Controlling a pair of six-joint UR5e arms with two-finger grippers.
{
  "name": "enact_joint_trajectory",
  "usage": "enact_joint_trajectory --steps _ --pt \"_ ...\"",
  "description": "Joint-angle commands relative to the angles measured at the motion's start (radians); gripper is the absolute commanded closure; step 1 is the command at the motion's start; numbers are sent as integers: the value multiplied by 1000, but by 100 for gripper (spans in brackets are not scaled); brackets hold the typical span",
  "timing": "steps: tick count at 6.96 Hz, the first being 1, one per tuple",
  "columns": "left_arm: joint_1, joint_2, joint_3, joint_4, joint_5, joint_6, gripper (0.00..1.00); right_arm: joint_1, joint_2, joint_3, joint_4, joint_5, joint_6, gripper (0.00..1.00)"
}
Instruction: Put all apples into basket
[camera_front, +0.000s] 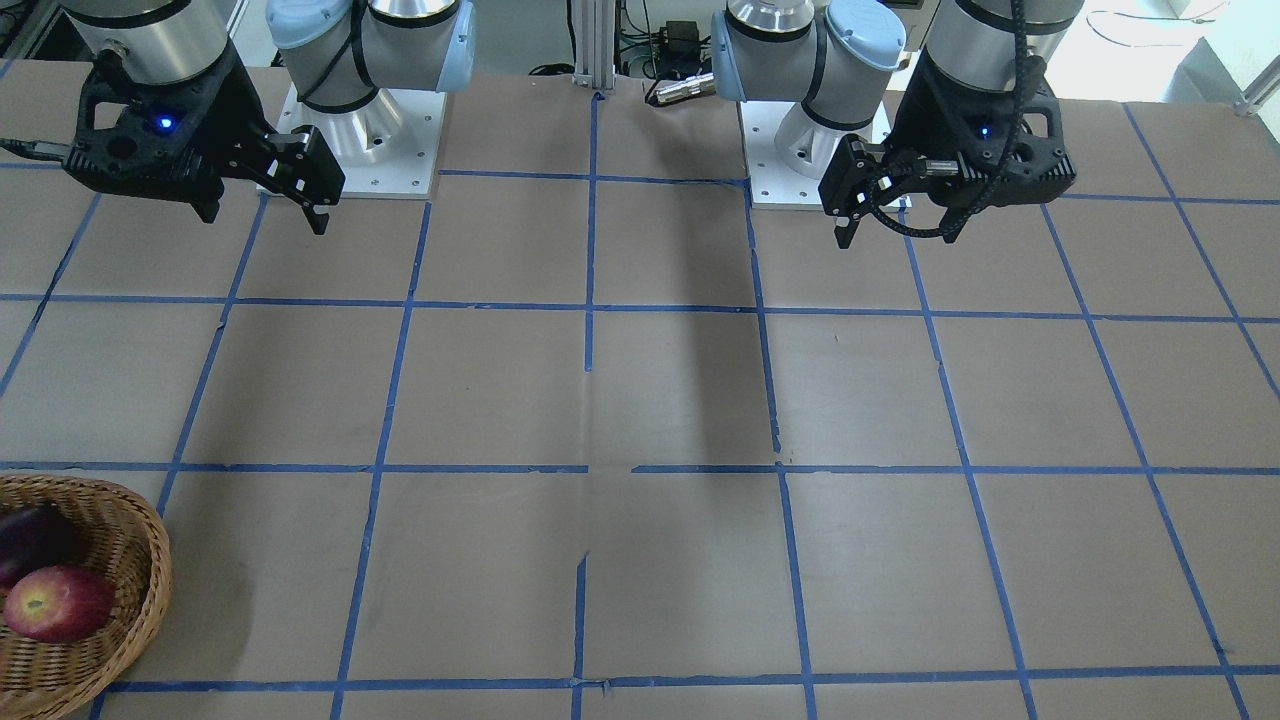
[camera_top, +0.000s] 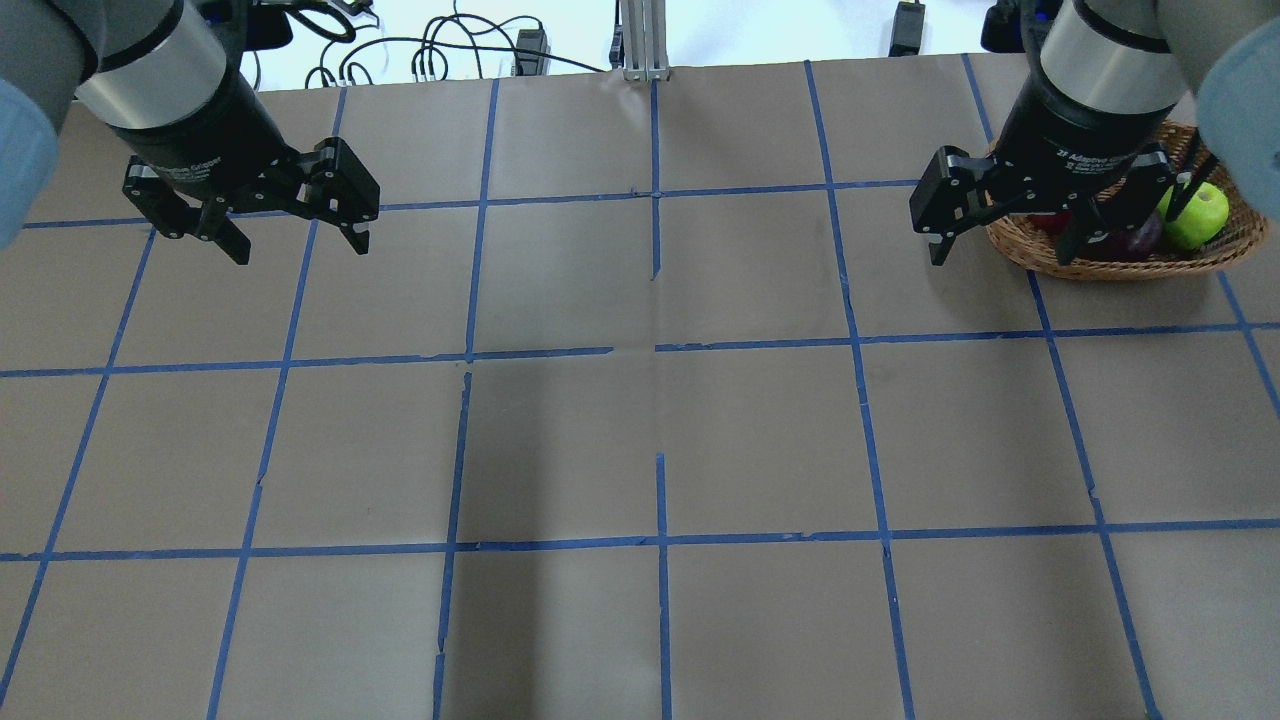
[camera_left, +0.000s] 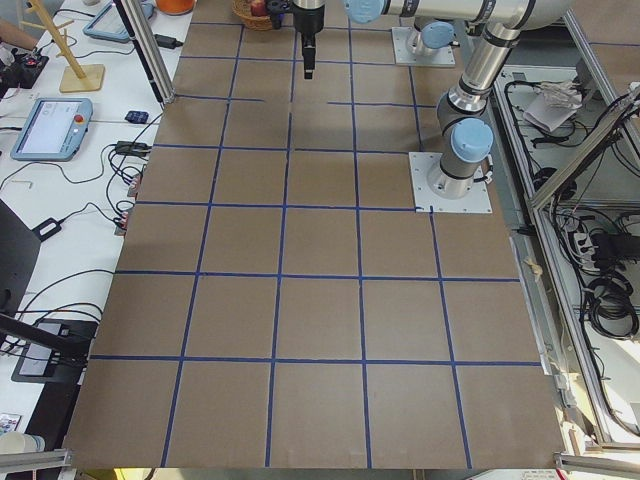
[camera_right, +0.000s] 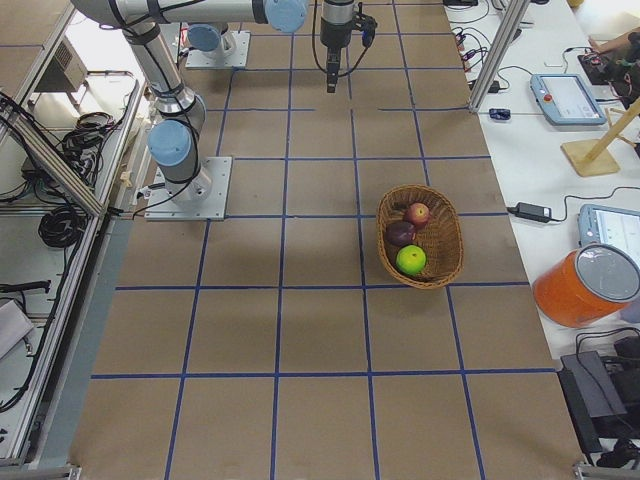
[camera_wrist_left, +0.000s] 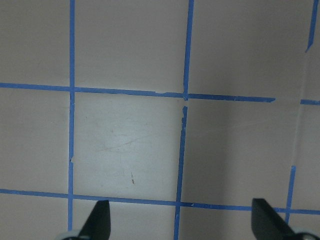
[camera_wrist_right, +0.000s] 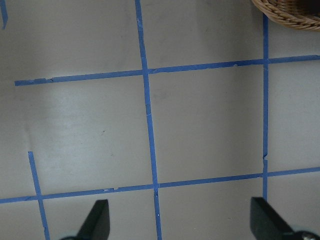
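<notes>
The wicker basket (camera_right: 437, 262) stands on the table on my right side and holds all three apples: the red one (camera_right: 417, 213), the maroon one (camera_right: 401, 234) and the lime green one (camera_right: 410, 260). In the overhead view the basket (camera_top: 1120, 266) is partly behind my right gripper (camera_top: 1003, 255), which hangs open and empty above the table just left of it. The green apple (camera_top: 1195, 215) shows there clearly. My left gripper (camera_top: 300, 248) is open and empty, raised over the far left of the table. The front view shows the basket (camera_front: 135, 560) with the red apple (camera_front: 58, 603).
The table is brown paper with a blue tape grid (camera_top: 655, 350). An orange bucket (camera_right: 590, 285) and tablets stand on a side bench beyond the table edge. The arm bases (camera_front: 350, 150) sit at the robot's side.
</notes>
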Motion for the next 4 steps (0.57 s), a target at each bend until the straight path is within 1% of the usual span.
enact_joint_trajectory --steps 1,4 --pt "0 1 -1 0 0 0 0 1 -2 18 -1 55 -7 0" --pt "0 1 -1 0 0 2 0 1 -5 29 -1 56 -8 0"
